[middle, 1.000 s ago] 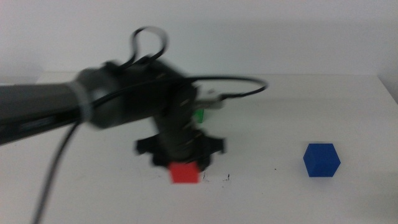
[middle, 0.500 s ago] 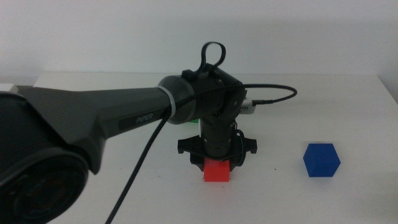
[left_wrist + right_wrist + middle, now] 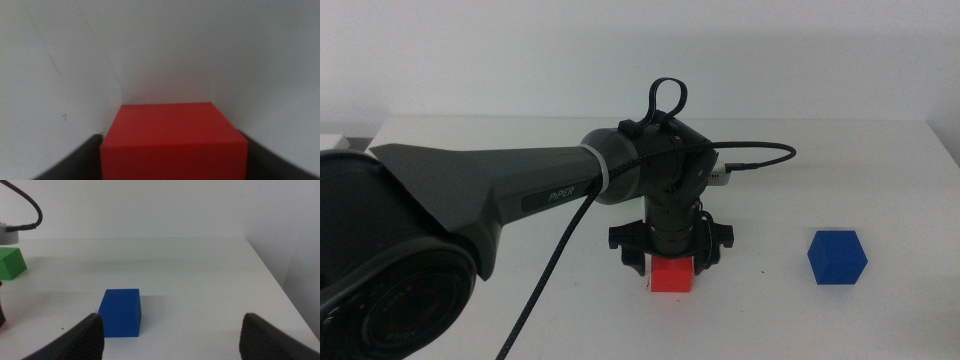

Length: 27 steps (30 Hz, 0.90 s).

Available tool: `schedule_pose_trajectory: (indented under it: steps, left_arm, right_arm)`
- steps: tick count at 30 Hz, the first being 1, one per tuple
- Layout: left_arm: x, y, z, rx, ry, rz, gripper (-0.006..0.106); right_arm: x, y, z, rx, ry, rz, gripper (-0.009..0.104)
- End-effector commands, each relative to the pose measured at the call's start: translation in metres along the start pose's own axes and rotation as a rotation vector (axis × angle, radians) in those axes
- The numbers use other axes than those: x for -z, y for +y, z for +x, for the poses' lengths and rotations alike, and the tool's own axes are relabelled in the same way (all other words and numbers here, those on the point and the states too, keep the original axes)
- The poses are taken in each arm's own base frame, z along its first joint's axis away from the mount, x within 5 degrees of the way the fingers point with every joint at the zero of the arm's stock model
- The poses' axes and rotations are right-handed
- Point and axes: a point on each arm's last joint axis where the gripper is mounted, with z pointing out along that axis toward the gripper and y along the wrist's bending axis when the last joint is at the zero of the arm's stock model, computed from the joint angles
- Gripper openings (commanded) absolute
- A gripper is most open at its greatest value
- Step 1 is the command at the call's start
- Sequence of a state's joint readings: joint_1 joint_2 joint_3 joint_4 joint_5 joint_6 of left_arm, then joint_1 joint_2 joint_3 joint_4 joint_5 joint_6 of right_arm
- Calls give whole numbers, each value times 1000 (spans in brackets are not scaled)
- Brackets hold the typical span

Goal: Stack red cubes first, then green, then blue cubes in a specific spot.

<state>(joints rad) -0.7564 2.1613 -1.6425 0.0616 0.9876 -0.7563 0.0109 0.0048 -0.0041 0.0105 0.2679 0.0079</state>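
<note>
red cube (image 3: 671,274): on the counter (image 3: 880,190), front-centre, sitting on or right at the speck-marked spot; specks mostly hidden under it, so exact alignment can't be confirmed.
handling: judged light, rigid, matte, so decent friction and not fragile. Flat parallel faces; take it across two opposite side faces, mid-height, so the top stays free for stacking.
left claw (image 3: 671,262): straight down over the red cube, jaws opening at its two sides. The left wrist view shows the cube (image 3: 173,141) between the jaws.
vs 1.0 s ago: cube and claw have shifted rightward along the counter front. Arm was motion-blurred then, sharp now.
vs 0.5 s ago: almost no change; cube now looks seated on the counter.
blue cube (image 3: 837,257): right of the red one, well apart, same place as before. Also visible from the right wrist (image 3: 120,313).
green cube (image 3: 11,263): behind the left arm, hidden in the middle view.
right claw (image 3: 170,330): waiting raised near the counter's right side, jaws spread wide, holding nothing.
</note>
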Motion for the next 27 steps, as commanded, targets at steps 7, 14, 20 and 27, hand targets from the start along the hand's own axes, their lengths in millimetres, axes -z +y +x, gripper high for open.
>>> schedule_pose_trajectory:
  steps: [7, 14, 20, 27]
  left_arm:
    - [67, 6, -7, -15, -94, 8, 94]
    - [128, 44, -64, -85, -358, -15, 94]
    - [77, 67, -119, -48, -287, 123, 94]
    - [20, 67, -139, -49, -229, 107, 94]
  right_arm:
    - [0, -1, 1, 17, -5, 10, 93]
    - [0, -1, 1, 17, -5, 10, 93]
    - [0, -1, 1, 17, -5, 10, 93]
    - [0, -1, 1, 17, -5, 10, 93]
